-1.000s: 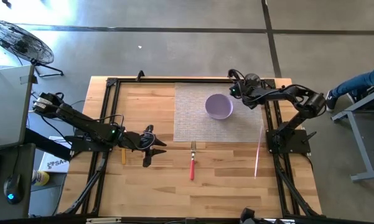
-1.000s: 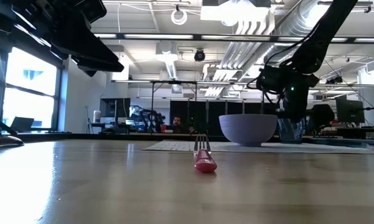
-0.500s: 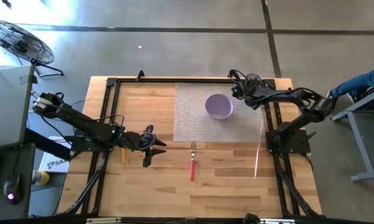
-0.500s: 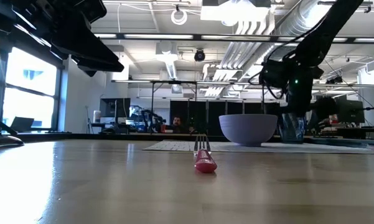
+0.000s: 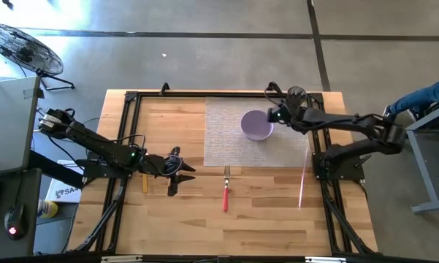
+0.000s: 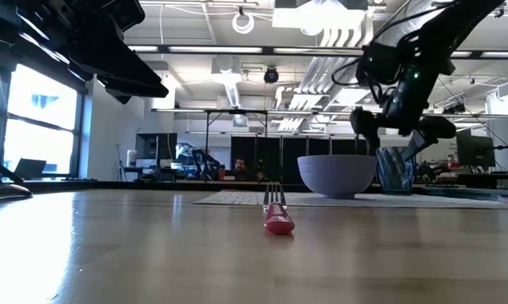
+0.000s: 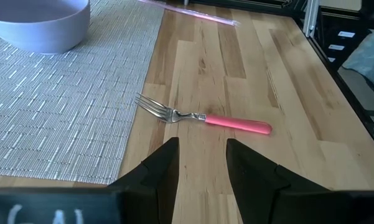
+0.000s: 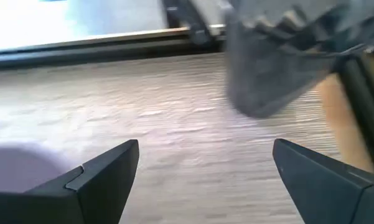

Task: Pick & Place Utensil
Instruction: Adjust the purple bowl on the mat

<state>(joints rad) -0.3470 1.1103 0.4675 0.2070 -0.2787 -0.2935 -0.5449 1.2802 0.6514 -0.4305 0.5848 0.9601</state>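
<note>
Two dark arms stand at a light wooden table [image 5: 263,212]. Task item: a metal fork with a red-pink plastic handle [image 5: 225,191], lying flat on the bare wood just off the near edge of a grey woven placemat [image 5: 226,142], tines toward the mat and handle pointing away from it. No gripper touches the fork. On the placemat stands a lavender round bowl [image 5: 256,125], upright. The left gripper [image 5: 181,172] hangs above the wood to the left of the fork, well apart from it; in the left wrist view its two dark fingers [image 7: 165,171] stand parted with a gap between them and nothing held, and the fork [image 7: 202,117] lies ahead of them with its tines next to the mat edge [image 7: 62,118]. The right gripper [image 5: 274,115] is raised above the table at the right rim of the bowl; in the low view it hangs above and just behind the bowl [image 6: 338,175], clear of the surface. In the right wrist view its fingers [image 8: 102,177] are spread wide and empty, with the mat weave below and a corner of the bowl [image 8: 15,165] in frame. A thin pink rod [image 5: 304,177] lies across the near right corner of the placemat and onto the wood.
</note>
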